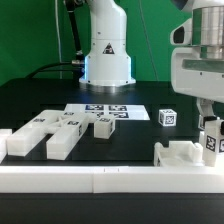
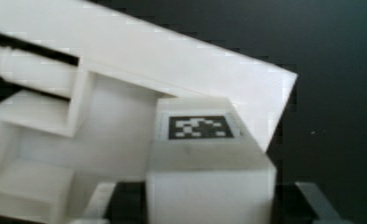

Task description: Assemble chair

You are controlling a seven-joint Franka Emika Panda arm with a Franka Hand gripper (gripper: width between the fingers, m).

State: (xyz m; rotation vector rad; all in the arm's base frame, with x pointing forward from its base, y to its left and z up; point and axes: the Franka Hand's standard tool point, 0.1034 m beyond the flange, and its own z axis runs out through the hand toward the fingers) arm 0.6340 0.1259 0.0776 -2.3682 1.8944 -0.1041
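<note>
My gripper (image 1: 211, 129) hangs at the exterior view's right, shut on a small white tagged bar (image 1: 212, 143) that stands upright. In the wrist view the bar (image 2: 201, 150) fills the gap of the gripper (image 2: 212, 207), with a dark finger close on each side. Just under and beside it lies a larger white notched chair part (image 1: 183, 155), against the border rail; it also shows in the wrist view (image 2: 91, 100). Several white slabs (image 1: 42, 136), a small block (image 1: 102, 127) and a tagged cube (image 1: 167, 117) lie loose on the black table.
The long white border rail (image 1: 90, 181) runs along the table's front edge. The marker board (image 1: 100, 110) lies flat at mid table. The arm's white base (image 1: 106, 55) stands at the back.
</note>
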